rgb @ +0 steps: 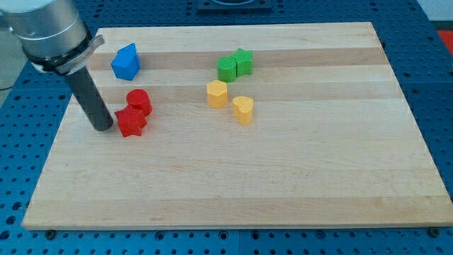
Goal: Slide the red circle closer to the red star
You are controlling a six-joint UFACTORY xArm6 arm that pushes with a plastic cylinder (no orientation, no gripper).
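Note:
The red circle [139, 100] sits on the wooden board at the view's left, touching the red star [131, 122], which lies just below it and slightly to the left. My tip [103, 127] rests on the board right beside the red star's left side, very close to it or touching it. The dark rod rises from the tip toward the view's upper left.
A blue block [126, 62] lies above the red pair. Two green blocks [236, 64] stand together near the top middle. A yellow hexagon-like block [217, 93] and a yellow heart [243, 110] lie in the middle. The board's left edge [59, 134] is close to my tip.

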